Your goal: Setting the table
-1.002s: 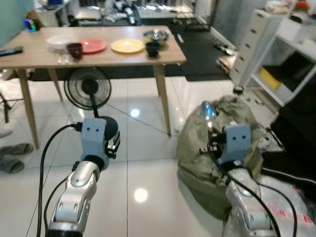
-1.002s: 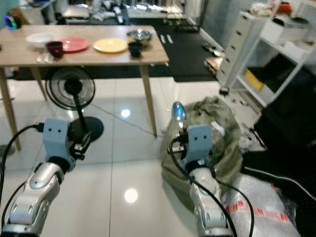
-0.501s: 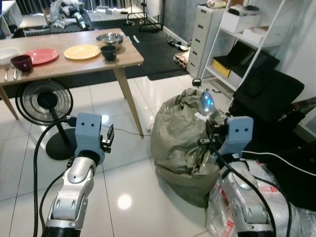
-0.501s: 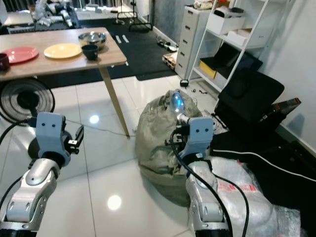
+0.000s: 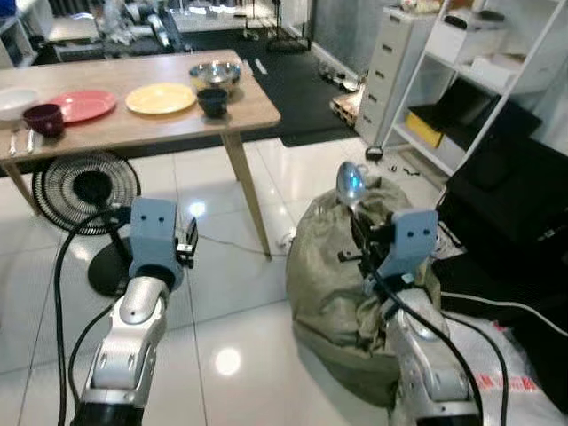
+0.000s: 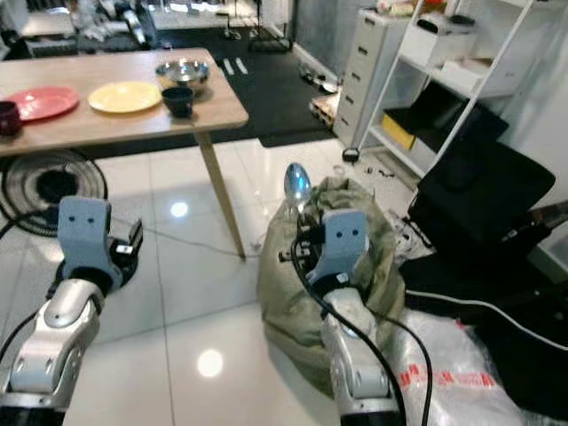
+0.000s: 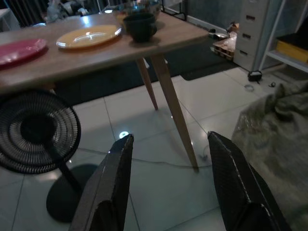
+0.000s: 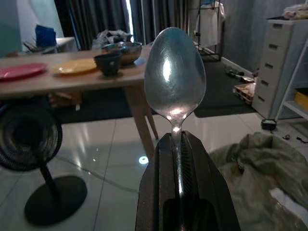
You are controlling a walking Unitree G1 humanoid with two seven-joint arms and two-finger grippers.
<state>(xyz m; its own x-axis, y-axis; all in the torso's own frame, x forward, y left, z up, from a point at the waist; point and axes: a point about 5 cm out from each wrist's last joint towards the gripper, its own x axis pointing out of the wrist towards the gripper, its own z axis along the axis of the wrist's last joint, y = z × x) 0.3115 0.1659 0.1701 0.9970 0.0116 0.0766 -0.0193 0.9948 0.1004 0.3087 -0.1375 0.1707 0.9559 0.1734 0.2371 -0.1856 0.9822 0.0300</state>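
The right gripper [image 8: 176, 144] is clamped on the handle of a spoon [image 8: 174, 77], its 2 black fingers [image 8: 202, 163] pressed together on the stem with the bowl standing upright above them; in the head views the spoon [image 5: 350, 184] is held up in the air in front of a crumpled olive-green sack [image 5: 328, 293] on the glossy white tile floor [image 5: 240, 328], well apart from the table. The left gripper [image 7: 168, 159] is raised at the robot's left with its 2 fingers [image 7: 115, 178] spread wide and nothing between them; it points toward the table's near right leg [image 7: 168, 106] and a black floor fan [image 7: 36, 130] standing under the table.

The wooden table [image 5: 124, 124] stands ahead and to the left; near its right end sit a dark cup [image 5: 212, 101] close to the front edge and a steel bowl [image 5: 214, 74] toward the back right corner; just left of them is a yellow plate [image 5: 161, 98], then a pink plate [image 5: 82, 105]; a maroon cup [image 5: 43, 118] sits by the pink plate near the left edge of the view, with a white bowl [image 5: 13, 100] behind it and cutlery [image 5: 19, 140] near the front edge.

On the right are a white shelf unit [image 5: 497, 80], a grey drawer cabinet [image 5: 386, 75] and a black chair [image 5: 515, 213]; a clear plastic bag [image 5: 506, 382] lies at the lower right.
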